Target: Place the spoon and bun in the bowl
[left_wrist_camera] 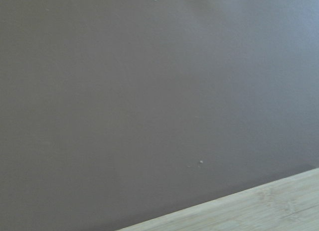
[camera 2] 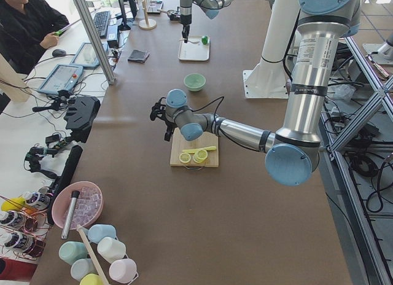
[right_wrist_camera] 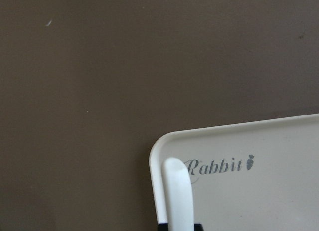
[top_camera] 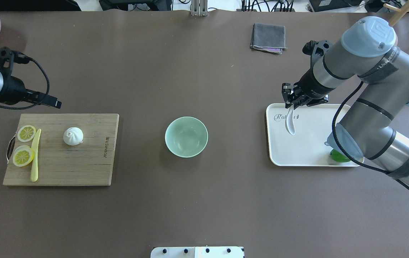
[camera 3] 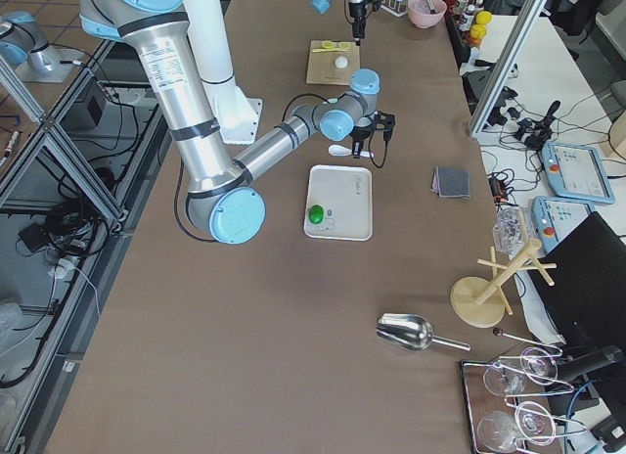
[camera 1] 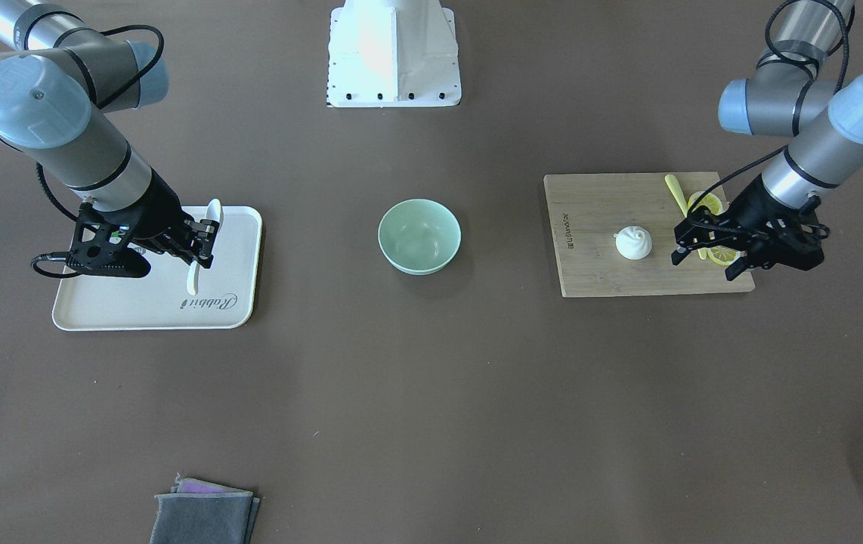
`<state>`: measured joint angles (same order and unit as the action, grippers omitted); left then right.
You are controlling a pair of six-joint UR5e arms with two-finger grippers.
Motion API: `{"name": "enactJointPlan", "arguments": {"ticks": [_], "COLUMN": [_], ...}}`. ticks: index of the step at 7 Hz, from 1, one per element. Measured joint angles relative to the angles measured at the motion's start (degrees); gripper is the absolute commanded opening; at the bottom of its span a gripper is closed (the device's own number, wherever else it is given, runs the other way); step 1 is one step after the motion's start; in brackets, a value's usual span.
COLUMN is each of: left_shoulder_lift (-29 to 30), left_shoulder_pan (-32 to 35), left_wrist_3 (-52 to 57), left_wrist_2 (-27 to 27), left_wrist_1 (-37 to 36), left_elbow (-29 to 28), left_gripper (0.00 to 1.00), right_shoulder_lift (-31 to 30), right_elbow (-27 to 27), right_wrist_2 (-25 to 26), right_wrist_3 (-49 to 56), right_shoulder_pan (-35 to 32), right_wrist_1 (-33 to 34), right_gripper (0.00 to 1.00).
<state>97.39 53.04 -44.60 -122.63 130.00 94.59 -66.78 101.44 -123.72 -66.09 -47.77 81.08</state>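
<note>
The cream-white spoon (camera 1: 193, 278) hangs in my right gripper (camera 1: 205, 243), which is shut on its middle and holds it above the white tray (camera 1: 152, 310). In the right wrist view the handle end (right_wrist_camera: 178, 191) sticks out over the tray's corner (right_wrist_camera: 279, 191). The mint-green bowl (camera 1: 419, 236) stands empty at the table's centre. The white pleated bun (camera 1: 633, 243) sits on the wooden cutting board (camera 1: 598, 204). My left gripper (camera 1: 703, 263) is open and empty, raised over the board's lemon end, apart from the bun.
Two lemon slices (top_camera: 26, 133) and a yellow knife (top_camera: 35, 157) lie on the board's outer end. A green object (top_camera: 338, 156) sits on the tray under my right arm. A folded grey cloth (top_camera: 269, 37) lies at the far edge.
</note>
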Motion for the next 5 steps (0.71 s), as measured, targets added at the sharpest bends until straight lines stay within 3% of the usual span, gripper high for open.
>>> {"name": "enactJointPlan", "arguments": {"ticks": [3,5], "left_shoulder_lift": [-1.29,-3.27], "left_shoulder_pan": [-8.23,-10.1], "left_wrist_3": [-4.62,-5.03], "left_wrist_2": [6.65,7.43], "left_wrist_1": [0.5,0.51], "left_elbow": [2.39,3.68], "left_gripper": [0.96,0.01], "right_shoulder_lift": [6.39,10.22], "right_elbow": [-2.62,-5.56], "right_wrist_2": [0.15,0.22], "right_wrist_3": [-0.32,-1.18], "right_shoulder_pan": [0.65,0.91], "right_wrist_1": [1.36,1.46], "right_gripper": [0.0,0.0]}}
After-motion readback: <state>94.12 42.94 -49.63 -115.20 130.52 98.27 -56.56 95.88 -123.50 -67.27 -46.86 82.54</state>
